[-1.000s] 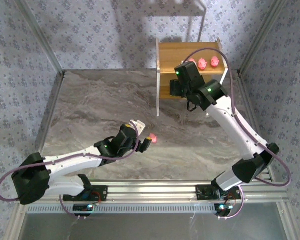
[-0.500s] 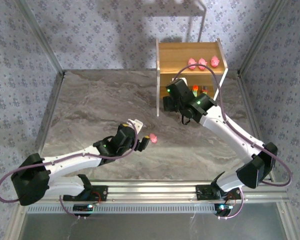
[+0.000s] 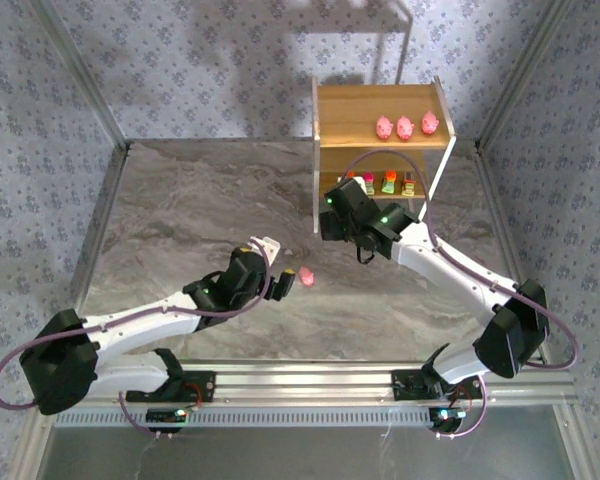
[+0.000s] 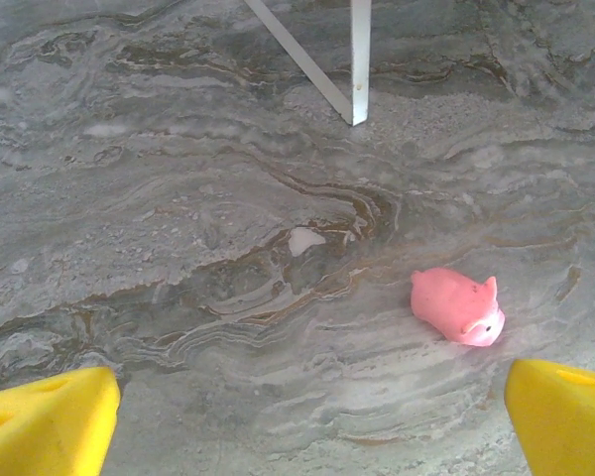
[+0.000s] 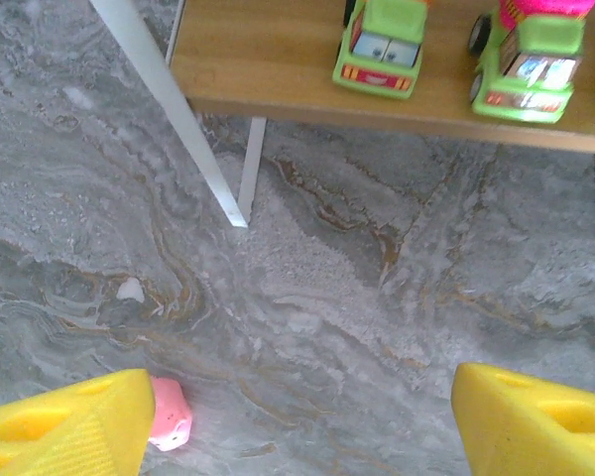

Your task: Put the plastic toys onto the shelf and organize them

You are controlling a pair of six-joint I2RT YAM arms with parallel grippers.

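The left gripper (image 3: 285,284) hung low over the marbled table (image 3: 180,220), its yellow fingers (image 4: 50,421) spread wide and holding nothing. Just ahead of it one pink pig (image 4: 458,305) lay on the table, apart from both fingers. Further right, the right gripper (image 5: 302,416) gaped a little less wide and empty before the shelf (image 3: 380,100), where three pigs (image 3: 405,127) lined the top board and blocky toys (image 5: 380,45) sat on the lower.

Table (image 3: 200,200) under me: grey marbled top, evenly lit. Walls (image 3: 200,60): pale floral wallpaper. Aluminium rail (image 3: 310,385) along near edge. Thin-legged white stand (image 3: 407,45) at back.
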